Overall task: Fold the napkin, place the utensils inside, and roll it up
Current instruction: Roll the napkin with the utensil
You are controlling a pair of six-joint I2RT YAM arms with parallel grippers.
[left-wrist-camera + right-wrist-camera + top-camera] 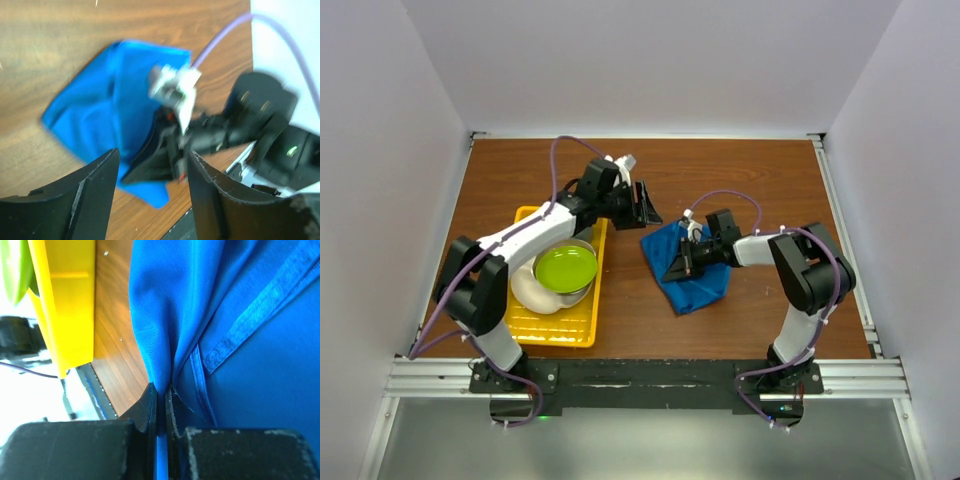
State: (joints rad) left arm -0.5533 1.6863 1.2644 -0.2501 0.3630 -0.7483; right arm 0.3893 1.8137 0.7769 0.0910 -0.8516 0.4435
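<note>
The bright blue napkin (695, 275) lies crumpled on the wooden table right of centre. It also shows in the left wrist view (100, 107) and fills the right wrist view (240, 315). My right gripper (677, 265) is shut on a fold of the napkin near its left edge; in the right wrist view (163, 390) the cloth is pinched between the jaws. My left gripper (647, 205) is open and empty, held above the table just up and left of the napkin; it also shows in the left wrist view (152, 165). The fork is not visible.
A yellow tray (525, 328) lies at the left with a metal bowl holding a green plate (566, 268) and a white object (528, 290). The tray's edge also shows in the right wrist view (67, 305). White walls enclose the table.
</note>
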